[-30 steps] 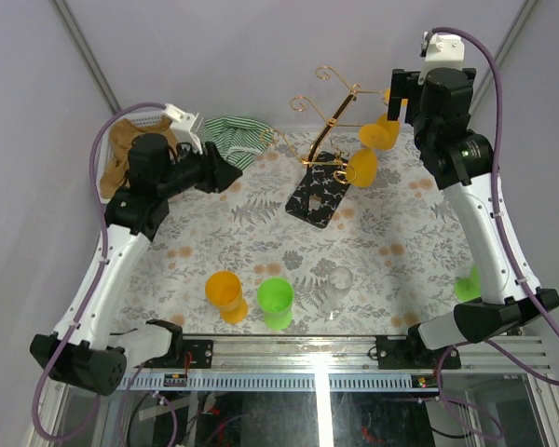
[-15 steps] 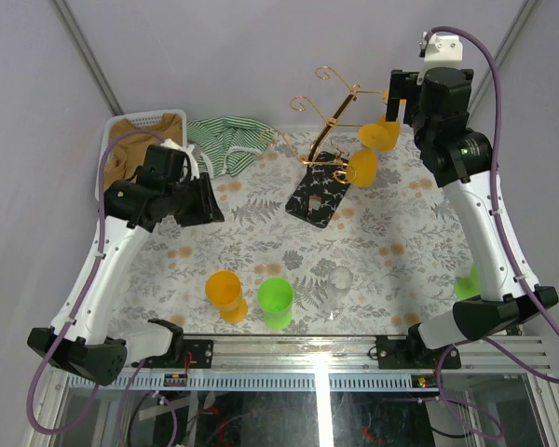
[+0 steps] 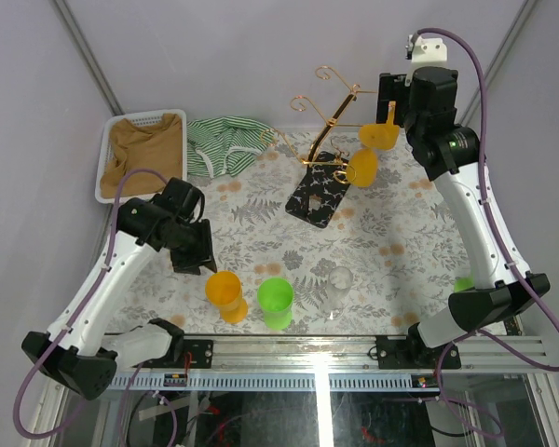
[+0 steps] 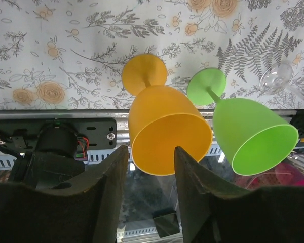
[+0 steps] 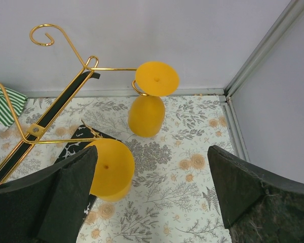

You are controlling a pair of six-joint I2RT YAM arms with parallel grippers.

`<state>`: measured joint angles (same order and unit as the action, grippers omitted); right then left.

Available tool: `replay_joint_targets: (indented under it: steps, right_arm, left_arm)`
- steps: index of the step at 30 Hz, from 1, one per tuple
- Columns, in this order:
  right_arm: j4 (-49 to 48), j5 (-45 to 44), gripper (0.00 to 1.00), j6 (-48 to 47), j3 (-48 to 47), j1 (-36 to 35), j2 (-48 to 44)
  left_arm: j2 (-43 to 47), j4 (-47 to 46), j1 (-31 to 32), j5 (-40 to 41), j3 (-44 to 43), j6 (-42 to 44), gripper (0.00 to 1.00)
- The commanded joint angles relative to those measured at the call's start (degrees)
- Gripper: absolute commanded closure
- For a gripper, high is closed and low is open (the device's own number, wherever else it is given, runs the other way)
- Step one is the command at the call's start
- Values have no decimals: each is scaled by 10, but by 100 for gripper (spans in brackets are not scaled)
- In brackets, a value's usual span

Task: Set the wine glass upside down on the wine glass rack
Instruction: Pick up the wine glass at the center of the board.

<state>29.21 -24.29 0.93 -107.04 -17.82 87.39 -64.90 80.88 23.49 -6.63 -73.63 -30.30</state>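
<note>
An orange wine glass [image 3: 224,294] [image 4: 162,121] stands upright near the table's front, with a green wine glass [image 3: 275,302] [image 4: 251,132] and a clear one [image 3: 339,285] [image 4: 276,78] to its right. My left gripper [image 3: 194,257] [image 4: 150,150] hangs just left of the orange glass, open, with nothing between its fingers. The gold wine glass rack [image 3: 328,123] [image 5: 61,98] on its black base [image 3: 315,196] carries two orange glasses upside down [image 3: 379,136] [image 5: 148,114] [image 3: 361,169] [image 5: 111,169]. My right gripper [image 3: 389,97] [image 5: 152,152] hovers wide open above them, holding nothing.
A white basket [image 3: 106,160] with brown cloth sits at the back left, next to a green striped cloth [image 3: 224,143]. Something green [image 3: 464,283] peeks out behind the right arm. A metal rail [image 3: 298,346] runs along the front edge.
My left arm has swung from the back left by the basket down to the front, beside the orange glass. The right gripper has moved slightly toward the hanging glasses.
</note>
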Motion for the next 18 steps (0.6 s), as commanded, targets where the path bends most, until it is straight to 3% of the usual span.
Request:
replay_joint_targets:
  steps: [1,10,18]
  right_arm:
    - [-37,9,3,-1,-1,2,1]
    - [-45,6,3,-5,1,2,3]
    - [-54,-1,3,-12,9,3,-4]
  left_arm:
    - [11,23,14,-7,17,-23,59]
    - [-14,-29,42,3,72,-31,58]
    - [-28,-48,42,15,91,-21,86]
